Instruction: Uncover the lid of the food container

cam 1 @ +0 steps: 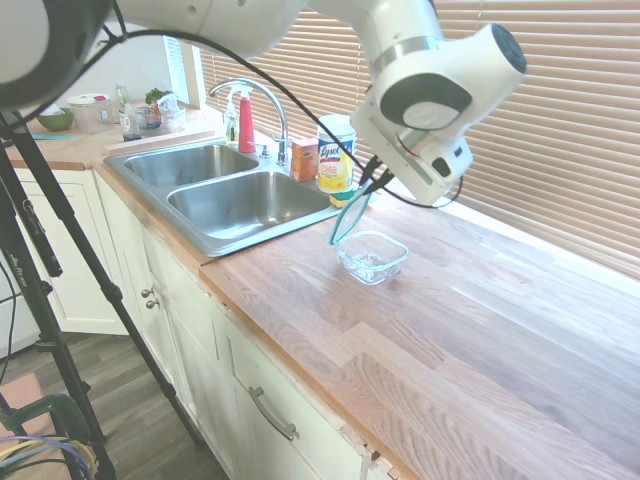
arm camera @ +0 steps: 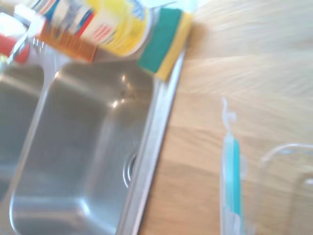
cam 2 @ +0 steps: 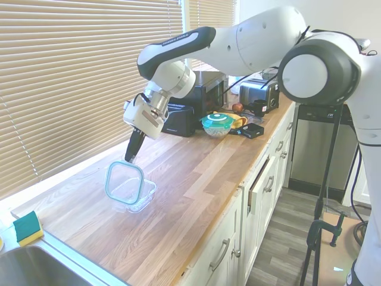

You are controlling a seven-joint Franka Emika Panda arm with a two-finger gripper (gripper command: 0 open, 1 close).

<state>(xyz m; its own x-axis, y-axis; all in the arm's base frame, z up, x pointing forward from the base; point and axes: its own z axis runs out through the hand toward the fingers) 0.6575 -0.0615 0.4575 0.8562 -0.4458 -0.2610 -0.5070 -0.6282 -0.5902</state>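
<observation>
The gripper pointed down over the wooden counter, its dark fingers pinched narrow on the upper edge of the lid. The lid hung from that grip, tipped up nearly on edge, its lower edge down at the food container, on the side towards the sink; whether the two touched could not be told. The container sat open on the counter, apparently with nothing in it.

The second exterior view showed the lid almost face-on: a teal rim round a clear centre, with the container's glass wall visible behind it. In the first exterior view the same lid appeared as a thin slanted teal sliver above the container, and the gripper was half hidden under the wrist. The wrist view gave the lid edge-on as a blurred teal strip beside the container's rim.

Only the first exterior view took in the whole double sink, the tap and the yellow-labelled tub behind it. The second caught just a sink corner and the yellow-green sponge, plus a microwave and a toaster further along.
</observation>
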